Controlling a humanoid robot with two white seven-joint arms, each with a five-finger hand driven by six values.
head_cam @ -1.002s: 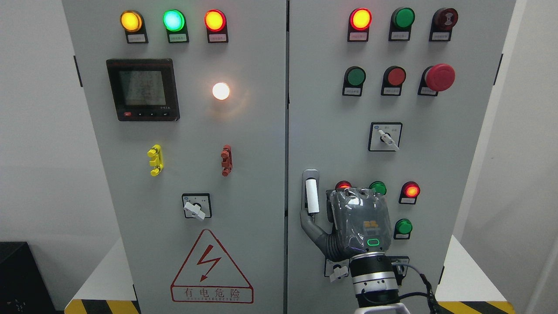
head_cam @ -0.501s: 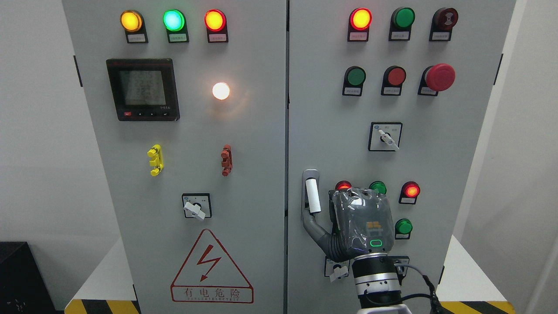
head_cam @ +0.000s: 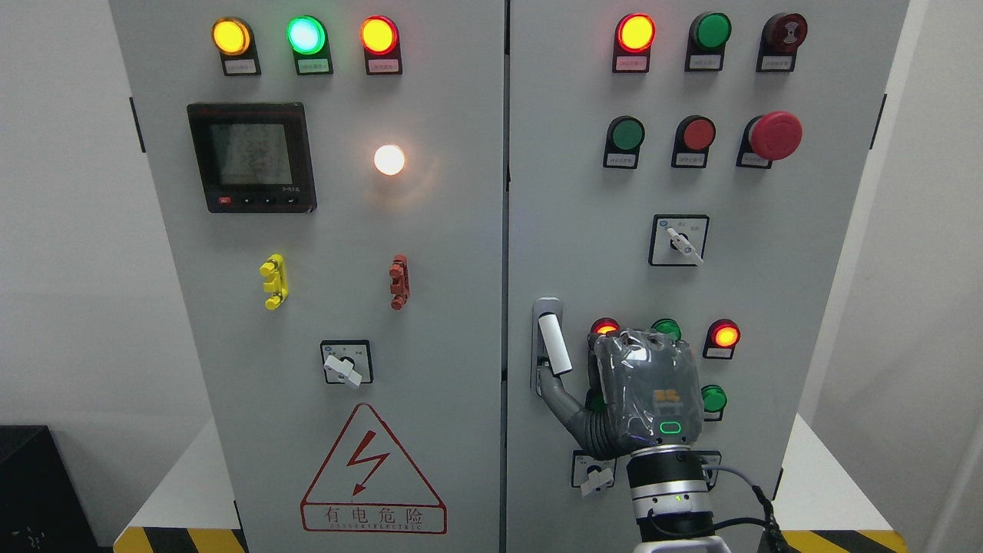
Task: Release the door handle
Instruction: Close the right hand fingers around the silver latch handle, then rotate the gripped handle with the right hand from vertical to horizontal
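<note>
The door handle is a white lever in a grey recess at the left edge of the right cabinet door. The lever tilts, with its lower end swung to the right. My right hand comes up from the bottom edge, its plastic-wrapped back facing me, just right of and below the handle. A grey part of the hand reaches up-left and touches the lever's lower end. The palm side is hidden. My left arm is out of view.
Lit indicator lamps and green buttons sit around the hand. A rotary switch is below it and another above. A red emergency button sticks out at the upper right. The left door carries a meter and a warning triangle.
My right hand has shifted to the right and slightly down. The lever's lower end has swung to the right with it, from upright to tilted.
</note>
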